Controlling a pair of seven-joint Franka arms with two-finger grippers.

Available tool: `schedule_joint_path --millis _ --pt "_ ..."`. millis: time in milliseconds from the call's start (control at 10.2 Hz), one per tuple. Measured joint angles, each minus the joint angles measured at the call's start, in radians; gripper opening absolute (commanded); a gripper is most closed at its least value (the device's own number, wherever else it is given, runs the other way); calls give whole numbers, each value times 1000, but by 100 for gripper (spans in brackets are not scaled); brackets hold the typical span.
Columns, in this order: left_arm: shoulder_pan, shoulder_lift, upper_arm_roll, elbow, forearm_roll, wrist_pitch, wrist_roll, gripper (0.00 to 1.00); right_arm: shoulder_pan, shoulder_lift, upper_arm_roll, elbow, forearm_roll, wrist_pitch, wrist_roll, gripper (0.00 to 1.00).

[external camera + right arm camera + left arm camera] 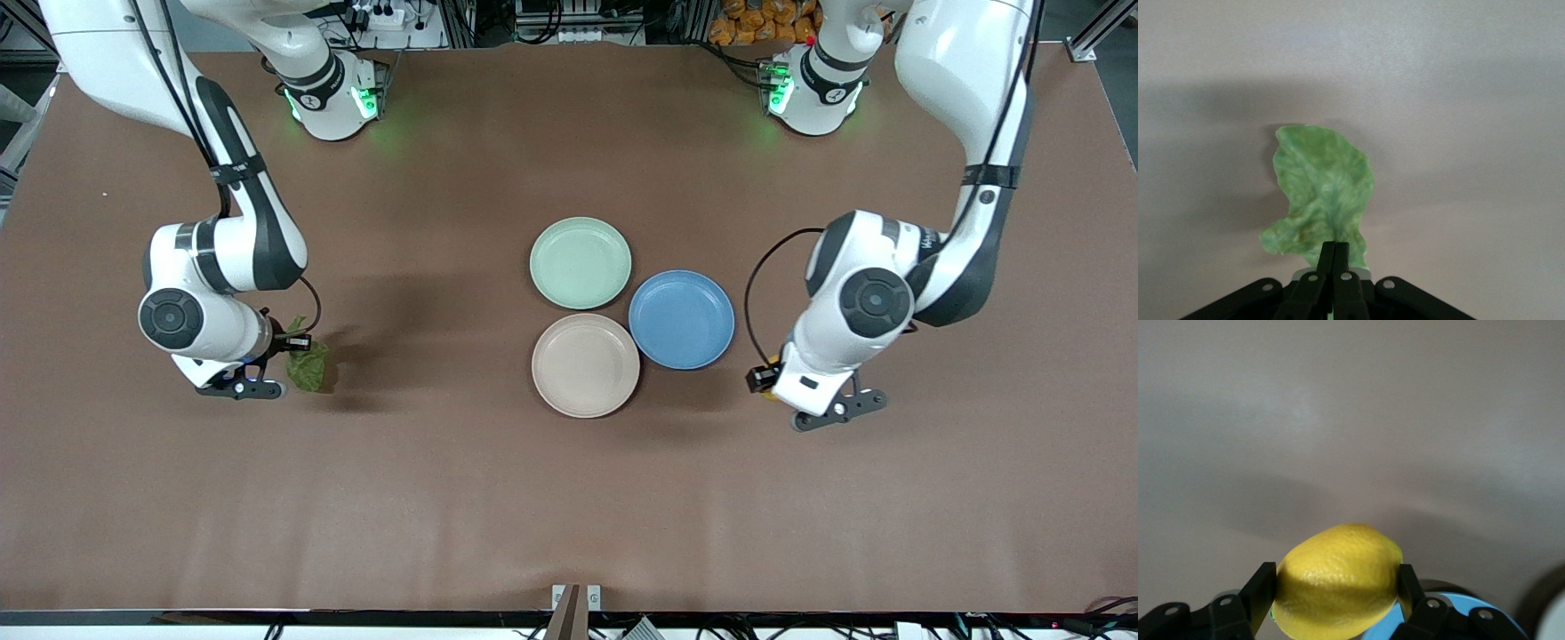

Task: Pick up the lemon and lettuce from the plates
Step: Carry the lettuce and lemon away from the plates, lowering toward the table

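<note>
My left gripper point(779, 391) is shut on the yellow lemon point(771, 396) over bare table beside the blue plate, toward the left arm's end. In the left wrist view the lemon point(1338, 583) sits squeezed between the two black fingers of the left gripper point(1338, 588). My right gripper point(293, 343) is shut on the green wrinkly lettuce point(308, 365), which hangs over bare table toward the right arm's end. In the right wrist view the lettuce point(1321, 193) hangs from the closed tips of the right gripper point(1335, 251). The mint green plate point(581, 262) and the beige plate point(585, 364) lie bare mid-table.
A blue plate point(681, 319) lies bare against the two other plates, on the side toward the left arm's end. The brown table spreads wide around both grippers. A small bracket point(576, 597) sits at the table edge nearest the front camera.
</note>
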State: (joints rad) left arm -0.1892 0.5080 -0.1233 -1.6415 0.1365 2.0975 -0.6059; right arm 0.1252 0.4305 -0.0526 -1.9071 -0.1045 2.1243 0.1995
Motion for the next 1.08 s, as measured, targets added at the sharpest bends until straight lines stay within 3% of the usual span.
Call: schedule_joint_path --millis 391,489,586,684,782,1075 --pt "102 35 0 -51 0 3 150 0 -3 35 -24 -17 -2 102 -37 0" --pt "119 60 0 -50 0 8 166 0 -3 45 -26 -21 -2 118 -39 38" --pt "129 83 0 -49 0 15 179 6 -3 51 -25 -22 -2 124 -39 99" --pt "136 100 -1 -48 0 20 183 89 -3 52 -26 -22 -2 124 -39 100" --pt "141 113 -1 -47 0 21 184 100 -3 52 -26 -20 -1 124 -38 100" --pt "138 123 -4 -41 0 21 184 100 4 32 -22 64 0 -2 -38 100"
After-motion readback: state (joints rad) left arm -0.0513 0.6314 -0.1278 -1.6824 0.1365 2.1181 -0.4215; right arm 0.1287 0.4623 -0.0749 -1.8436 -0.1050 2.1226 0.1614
